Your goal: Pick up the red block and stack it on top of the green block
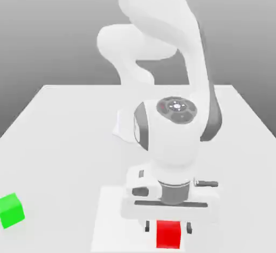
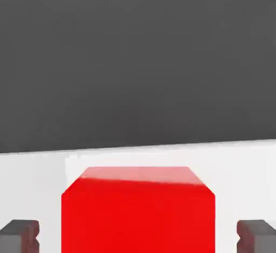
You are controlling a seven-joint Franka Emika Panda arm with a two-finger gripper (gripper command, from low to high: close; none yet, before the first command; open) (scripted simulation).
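The red block (image 1: 168,234) rests on the white table (image 1: 70,138) near its front edge in the exterior view. My gripper (image 1: 167,227) hangs straight down over it, with one dark finger on each side of the block. A small gap shows between each finger and the block's sides, so the jaws stand open around it. In the hand view the red block (image 2: 138,209) sits centred in my gripper (image 2: 138,236), whose dark fingertips (image 2: 19,237) stay clear of its faces. The green block (image 1: 11,210) lies far off at the exterior view's left, also near the front edge.
The arm's white body (image 1: 161,41) rises behind the gripper over the middle of the table. Bare tabletop stretches between the red block and the green block.
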